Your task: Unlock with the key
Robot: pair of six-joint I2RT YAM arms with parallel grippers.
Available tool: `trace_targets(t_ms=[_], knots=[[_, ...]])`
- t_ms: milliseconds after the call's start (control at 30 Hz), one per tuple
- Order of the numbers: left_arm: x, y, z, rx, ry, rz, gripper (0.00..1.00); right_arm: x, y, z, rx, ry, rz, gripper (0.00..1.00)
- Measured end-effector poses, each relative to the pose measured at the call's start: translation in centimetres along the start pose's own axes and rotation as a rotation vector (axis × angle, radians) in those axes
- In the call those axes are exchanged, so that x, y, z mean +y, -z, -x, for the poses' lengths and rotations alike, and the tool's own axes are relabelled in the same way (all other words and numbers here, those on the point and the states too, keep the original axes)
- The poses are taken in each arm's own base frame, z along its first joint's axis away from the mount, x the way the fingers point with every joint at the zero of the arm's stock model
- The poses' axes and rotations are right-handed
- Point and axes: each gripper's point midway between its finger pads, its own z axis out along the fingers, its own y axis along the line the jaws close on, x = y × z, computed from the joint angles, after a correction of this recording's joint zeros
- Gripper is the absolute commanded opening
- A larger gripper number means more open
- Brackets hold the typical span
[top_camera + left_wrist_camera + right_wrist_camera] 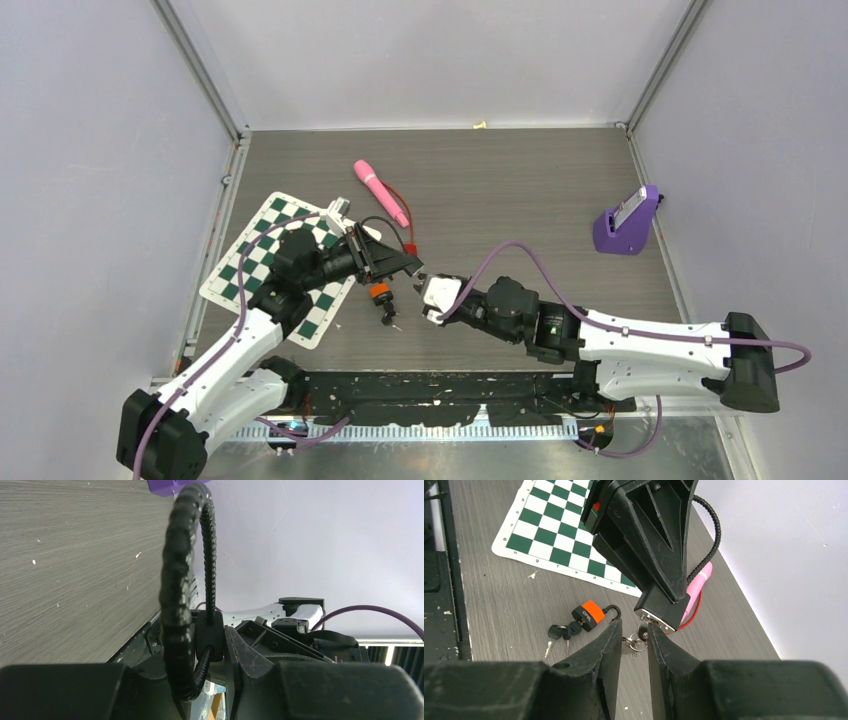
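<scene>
We're looking at the left fingers (pixel 405 262), raised over the bench (pixel 520 180) and clamped on the body of a black cable lock (pixel 663 606). It's a dark block with a silvery face at its lower end, and from the left wrist we see its ribbed black cable (pixel 175 580) arching up in a loop. Hanging from that silvery end is a small metal key on a ring (pixel 638 642).

And there are the right fingers (pixel 634 626), meeting the lock from the other side. They stand close together with the key between them. They don't actually pinch it yet, they just flank it.

Down on the bench below lies an orange padlock (pixel 589 614) with a black shackle and its own bunch of keys (pixel 559 632). Beside it is the green-and-white chessboard mat (pixel 549 535), and a pink pen-shaped thing (pixel 380 190) lies farther back. A purple stand (pixel 628 222) sits well apart, out to the right.
</scene>
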Motion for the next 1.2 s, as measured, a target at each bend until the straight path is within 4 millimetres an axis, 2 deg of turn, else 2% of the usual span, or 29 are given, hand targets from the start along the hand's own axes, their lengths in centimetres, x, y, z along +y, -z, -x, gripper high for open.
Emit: trace_targets(t_ms=[400, 467, 633, 733, 867, 1200], knots=[[0.3, 0.0, 0.1, -0.005, 0.008, 0.013, 0.0, -0.1, -0.5, -0.6, 0.051, 0.095, -0.079, 0.31], [0.5, 0.0, 0.1, -0.006, 0.012, 0.02, 0.0, 0.0, -0.6, -0.9, 0.07, 0.126, -0.096, 0.26], [0.9, 0.1, 0.0, -0.007, 0.018, 0.039, 0.0, -0.5, -0.8, -1.3, 0.11, 0.182, -0.17, 0.06], [0.7, 0.2, 0.1, -0.014, 0.014, 0.035, 0.0, -0.9, -0.7, -1.1, 0.108, 0.168, -0.202, 0.05], [0.2, 0.4, 0.2, -0.024, 0.0, 0.016, 0.0, -1.1, -0.7, -0.6, 0.077, 0.068, -0.227, 0.05], [-0.9, 0.7, 0.9, -0.078, -0.062, -0.074, 0.0, -1.9, -0.9, 0.9, -0.107, -0.533, -0.15, 0.05]])
